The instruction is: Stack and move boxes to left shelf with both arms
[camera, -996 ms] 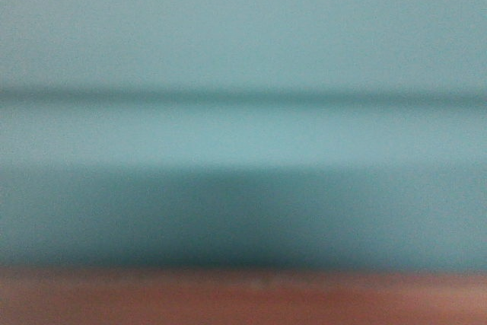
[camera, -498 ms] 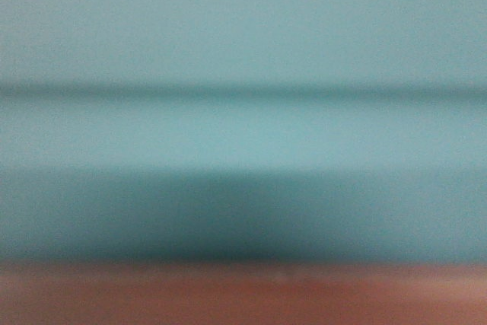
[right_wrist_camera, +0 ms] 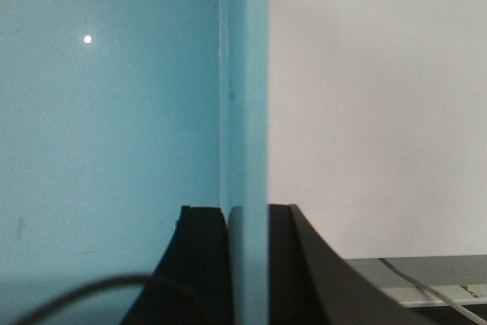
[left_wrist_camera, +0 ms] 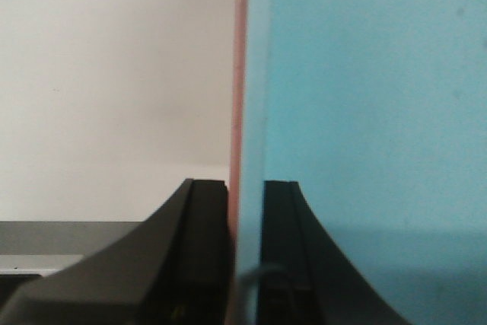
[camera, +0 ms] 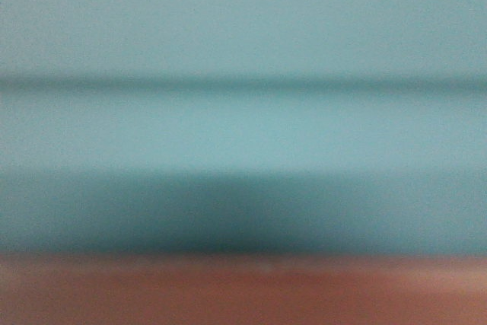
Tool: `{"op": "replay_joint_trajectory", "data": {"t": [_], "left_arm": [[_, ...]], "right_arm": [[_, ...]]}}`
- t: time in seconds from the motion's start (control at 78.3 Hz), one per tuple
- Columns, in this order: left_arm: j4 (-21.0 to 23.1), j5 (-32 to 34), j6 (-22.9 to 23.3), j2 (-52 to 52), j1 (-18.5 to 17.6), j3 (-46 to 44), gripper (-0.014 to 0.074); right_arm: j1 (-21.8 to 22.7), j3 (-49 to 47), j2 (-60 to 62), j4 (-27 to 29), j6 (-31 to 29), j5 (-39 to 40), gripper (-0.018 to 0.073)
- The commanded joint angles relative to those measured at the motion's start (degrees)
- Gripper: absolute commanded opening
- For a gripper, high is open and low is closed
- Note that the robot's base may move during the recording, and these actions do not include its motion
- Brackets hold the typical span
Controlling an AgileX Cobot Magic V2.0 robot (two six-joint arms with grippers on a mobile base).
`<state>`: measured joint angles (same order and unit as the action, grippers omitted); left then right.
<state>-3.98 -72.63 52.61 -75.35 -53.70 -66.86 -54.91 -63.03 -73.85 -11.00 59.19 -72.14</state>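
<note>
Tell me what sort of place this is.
Likely an indoor lab or storage test cell, though little shows. Cues: a blue tub nested in a pink tub, plain white surface behind, grey metal ledge below.

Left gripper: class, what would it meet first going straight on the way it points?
The left gripper straddles the pink tub and blue tub walls; ahead, probably just more wall.
</note>
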Motion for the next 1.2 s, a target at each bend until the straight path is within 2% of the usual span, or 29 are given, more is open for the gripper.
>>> {"op": "replay_joint_trajectory", "data": {"t": [0.0, 1.187], "left_arm": [[3.1, -2.8, -0.1, 2.1, -1.1, -2.5, -0.0003], [2.6, -2.8, -1.1, 2.1, -1.1, -2.5, -0.0003]], "right_arm": [[-0.7, -2.5, 1.9, 0.6, 0.9, 4.5, 0.0057], [-0.5, -2.5, 1.9, 0.4, 1.7, 5.1, 0.0057]]}}
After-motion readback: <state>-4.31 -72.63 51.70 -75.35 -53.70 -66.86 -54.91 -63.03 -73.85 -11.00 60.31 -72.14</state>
